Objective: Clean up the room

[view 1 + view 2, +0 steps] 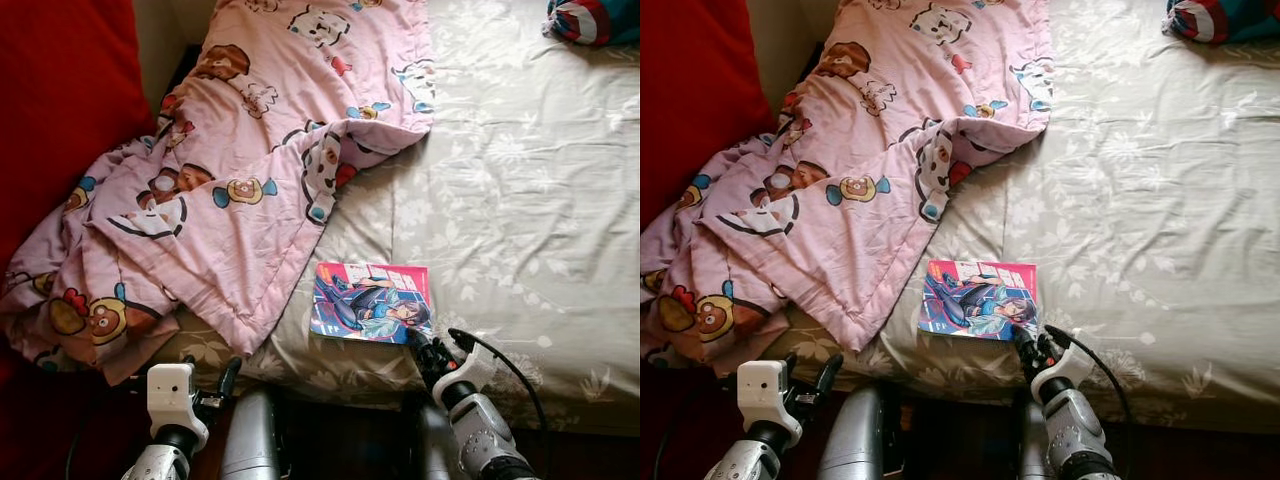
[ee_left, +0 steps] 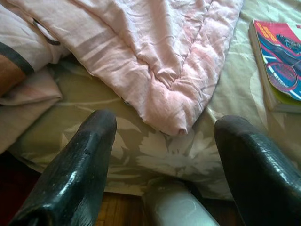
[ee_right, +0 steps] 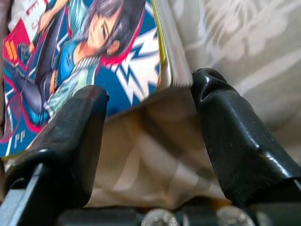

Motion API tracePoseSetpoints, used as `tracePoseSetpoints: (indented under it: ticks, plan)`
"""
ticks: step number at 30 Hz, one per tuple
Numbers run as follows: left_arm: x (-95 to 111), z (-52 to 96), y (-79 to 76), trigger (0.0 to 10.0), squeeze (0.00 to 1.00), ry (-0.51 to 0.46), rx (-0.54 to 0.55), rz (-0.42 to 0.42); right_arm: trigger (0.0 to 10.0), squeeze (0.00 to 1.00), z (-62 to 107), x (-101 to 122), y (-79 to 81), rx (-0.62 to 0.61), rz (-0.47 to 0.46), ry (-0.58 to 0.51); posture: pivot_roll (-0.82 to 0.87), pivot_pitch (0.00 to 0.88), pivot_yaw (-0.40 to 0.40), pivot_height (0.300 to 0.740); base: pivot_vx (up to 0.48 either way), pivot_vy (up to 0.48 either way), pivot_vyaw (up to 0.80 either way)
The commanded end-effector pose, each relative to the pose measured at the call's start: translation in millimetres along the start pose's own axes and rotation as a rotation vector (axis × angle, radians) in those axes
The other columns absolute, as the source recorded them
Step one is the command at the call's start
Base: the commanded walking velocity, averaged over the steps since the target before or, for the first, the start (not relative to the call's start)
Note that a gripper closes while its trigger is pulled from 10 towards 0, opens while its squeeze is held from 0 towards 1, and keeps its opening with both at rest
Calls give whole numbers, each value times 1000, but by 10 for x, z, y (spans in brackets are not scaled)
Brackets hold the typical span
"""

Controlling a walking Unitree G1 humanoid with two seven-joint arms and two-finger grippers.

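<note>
fingers [image 3: 225, 136] of right gripper [image 3: 149, 101] stood apart in right wrist view, straddling near corner of manga book [image 3: 89, 52], not clamped. left wrist view: left gripper [image 2: 164, 141] fingers spread wide before pink quilt [image 2: 155, 61] corner. left eye view: book lay flat on floral bedsheet [image 1: 520, 200] near bed edge, beside quilt; red pillow [image 1: 60, 100] at left.

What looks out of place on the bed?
The pink quilt is rumpled, bunched to the left and slipping over the bed's near edge. A manga book lies loose on the sheet, with the open right claw at its near corner. A bundled cloth sits at the far right.
</note>
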State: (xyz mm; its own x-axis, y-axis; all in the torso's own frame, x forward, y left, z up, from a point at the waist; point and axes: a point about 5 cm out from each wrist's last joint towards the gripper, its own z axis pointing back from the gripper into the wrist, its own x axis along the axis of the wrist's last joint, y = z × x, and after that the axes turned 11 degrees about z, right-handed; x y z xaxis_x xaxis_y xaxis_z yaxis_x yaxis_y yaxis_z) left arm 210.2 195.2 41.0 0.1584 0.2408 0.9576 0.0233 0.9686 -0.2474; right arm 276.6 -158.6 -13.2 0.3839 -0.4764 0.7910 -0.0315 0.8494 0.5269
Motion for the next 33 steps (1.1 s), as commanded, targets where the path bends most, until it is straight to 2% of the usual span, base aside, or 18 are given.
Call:
tracePoseSetpoints:
  ticks: [1, 7, 11, 14, 21, 22, 23, 33]
  plan:
    - [-38, 79, 55, 10000, 0, 31, 15, -15, 10000, 0, 106, -275, -8, 2, -52, 99, 67, 317, 119, 601, 0, 0, 0]
    - [-23, 90, 67, 10000, 0, 35, 11, -25, 10000, 0, 110, -247, -37, -20, -139, 58, 83, 324, 124, 601, 0, 0, 0]
    - [-9, 88, 87, 10000, 0, 36, 13, -32, 10000, 0, 49, -64, -53, -31, -183, -45, 85, 324, 127, 601, 0, 0, 0]
    - [-8, 92, 85, 10000, 0, 38, 12, -33, 10000, 0, 17, 31, -51, -28, -200, -91, 86, 324, 129, 601, 0, 0, 0]
    - [-14, 90, 73, 10000, 0, 42, 8, -35, 10000, 0, -4, 49, -21, 4, -184, -81, 86, 324, 131, 601, 0, 0, 0]
    - [-11, 83, 75, 10000, 0, 42, 7, -36, 7020, 0, -8, 54, -20, -3, -194, -88, 89, 322, 131, 601, 0, 0, 0]
    - [-10, 76, 77, 10000, 0, 42, 7, -37, 0, 0, -9, 59, -18, -1, -205, -96, 87, 318, 131, 601, 0, 0, 0]
    - [-14, 12, 69, 10000, 0, 43, 1, -38, 0, 0, 12, 22, -32, -5, -207, -89, 77, 299, 129, 601, 0, 0, 0]
